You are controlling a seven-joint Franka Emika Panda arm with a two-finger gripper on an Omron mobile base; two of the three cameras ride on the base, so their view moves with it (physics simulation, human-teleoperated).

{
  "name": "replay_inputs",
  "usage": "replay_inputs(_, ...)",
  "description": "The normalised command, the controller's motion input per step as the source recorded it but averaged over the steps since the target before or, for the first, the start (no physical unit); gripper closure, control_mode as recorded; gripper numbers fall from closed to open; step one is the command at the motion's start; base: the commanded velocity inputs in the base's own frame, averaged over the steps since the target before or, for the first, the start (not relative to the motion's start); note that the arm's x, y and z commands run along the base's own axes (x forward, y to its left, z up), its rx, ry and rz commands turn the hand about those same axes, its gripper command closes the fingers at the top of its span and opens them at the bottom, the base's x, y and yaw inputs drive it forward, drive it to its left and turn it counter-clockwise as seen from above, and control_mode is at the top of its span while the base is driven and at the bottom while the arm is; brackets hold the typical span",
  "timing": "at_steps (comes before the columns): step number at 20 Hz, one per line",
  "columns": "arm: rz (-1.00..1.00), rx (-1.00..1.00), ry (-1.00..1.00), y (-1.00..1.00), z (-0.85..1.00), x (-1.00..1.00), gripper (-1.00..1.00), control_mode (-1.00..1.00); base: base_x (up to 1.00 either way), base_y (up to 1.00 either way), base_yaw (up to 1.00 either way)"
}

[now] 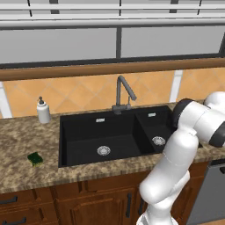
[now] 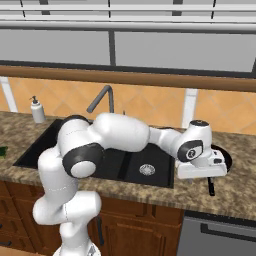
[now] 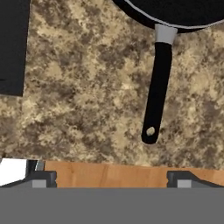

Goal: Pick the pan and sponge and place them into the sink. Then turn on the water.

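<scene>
The black pan (image 3: 175, 11) lies on the granite counter right of the sink (image 1: 83, 132), its thin handle (image 3: 156, 87) pointing toward the counter's front edge. In the right base view the pan (image 2: 226, 156) peeks out behind my hand, which hovers over the handle (image 2: 211, 187). My gripper (image 3: 111, 177) is open, its fingertips (image 3: 43, 177) wide apart above the counter edge with nothing between them. The dark-green sponge (image 1: 35, 158) sits on the counter left of the sink. No water runs from the gooseneck faucet (image 1: 123, 90).
A white soap dispenser (image 1: 43, 110) stands at the back left of the sink. Behind the counter are the tiled wall and a wooden sill. Wooden cabinets run below, with a grey appliance front (image 2: 220, 235) at the right. The sink's right corner (image 3: 11, 43) shows in the hand view.
</scene>
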Motion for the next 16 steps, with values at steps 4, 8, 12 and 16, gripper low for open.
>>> replay_inputs(4, 0.00, 0.13, 0.00, -0.06, -0.06, 0.25, -1.00, -1.00, 0.00, 0.00, 0.00)
replay_inputs(8, 0.00, 0.11, 0.05, -0.11, 0.00, 0.37, -1.00, -1.00, 0.00, 0.00, 0.00)
replay_inputs(12, 0.00, 0.09, 0.08, -0.25, 0.00, 0.44, -1.00, -1.00, 0.00, 0.00, 0.00)
replay_inputs(16, 0.00, 0.08, 0.06, -0.34, 0.00, 0.38, -1.00, -1.00, 0.00, 0.00, 0.00)
